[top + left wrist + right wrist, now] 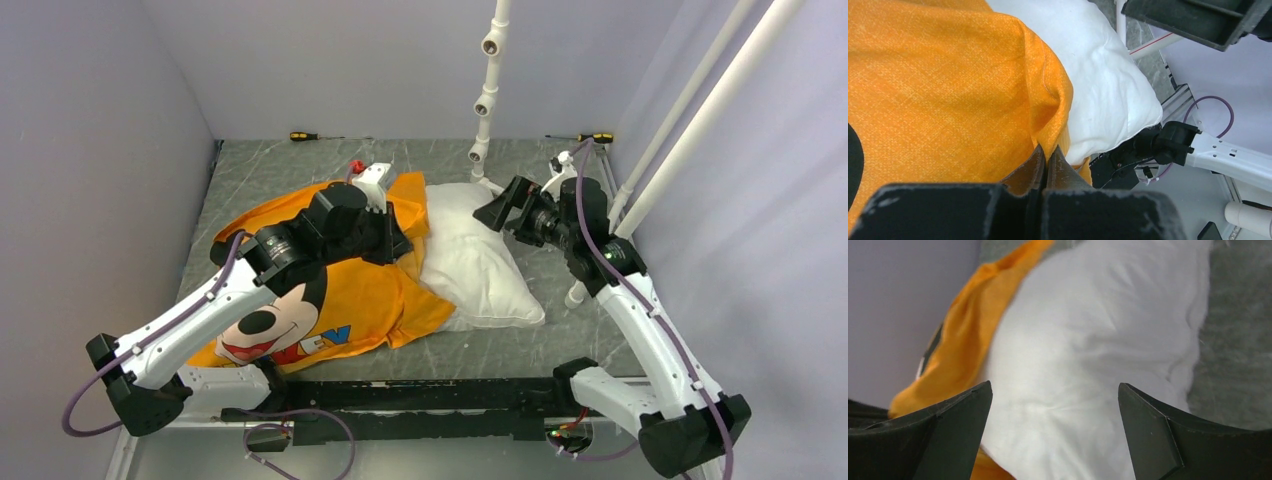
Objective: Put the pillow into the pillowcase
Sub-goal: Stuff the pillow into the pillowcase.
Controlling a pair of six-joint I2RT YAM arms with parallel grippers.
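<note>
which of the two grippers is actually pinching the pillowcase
The left gripper: it is shut on the edge of the orange pillowcase. The right gripper stands wide open, facing the white pillow and holding nothing.

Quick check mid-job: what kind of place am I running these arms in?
Probably a lab test booth, not a home: plain grey walls box in the table, a white pipe frame stands at the back, and a screwdriver lies at the far edge.
</note>
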